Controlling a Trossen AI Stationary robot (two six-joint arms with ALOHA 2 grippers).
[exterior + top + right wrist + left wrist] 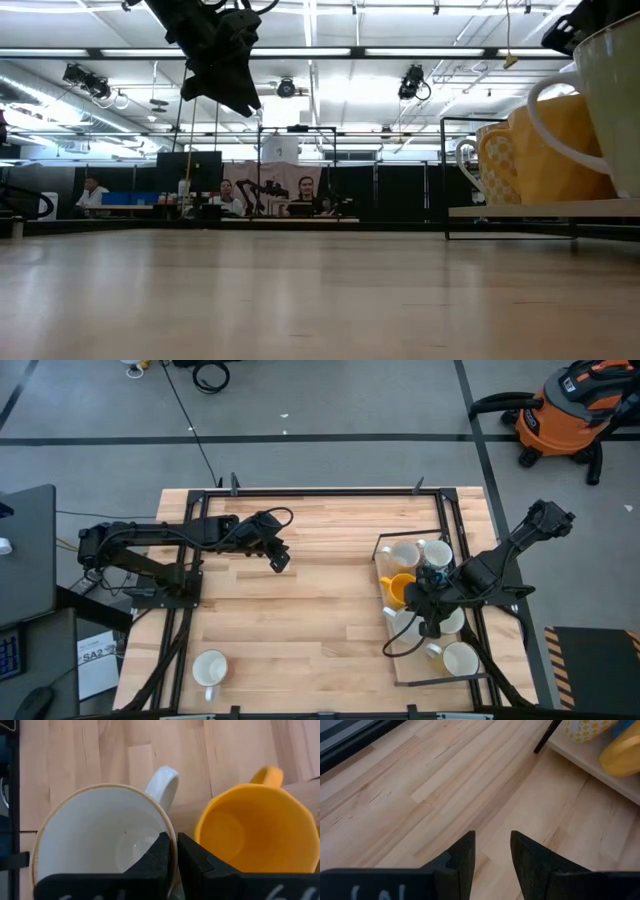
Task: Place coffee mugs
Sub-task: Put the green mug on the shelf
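The right gripper (172, 851) is down among the mugs on the tray (395, 670) at the table's right side. Its fingers are nearly closed, pinching the rim wall of a cream mug (100, 837), one inside and one outside. This is probably a rim grasp for lifting. A yellow mug (250, 827) stands just beside it. One white mug (210, 668) sits alone at the near left. The left gripper (492, 855) hovers above bare table, slightly open and empty.

L arm reaches toward table centre, L gripper (279, 558) hanging high, fingers (462, 860) a narrow gap apart. R arm bent inward, R gripper (431, 622) at mug-rim height, fingers (162, 852) nearly closed.
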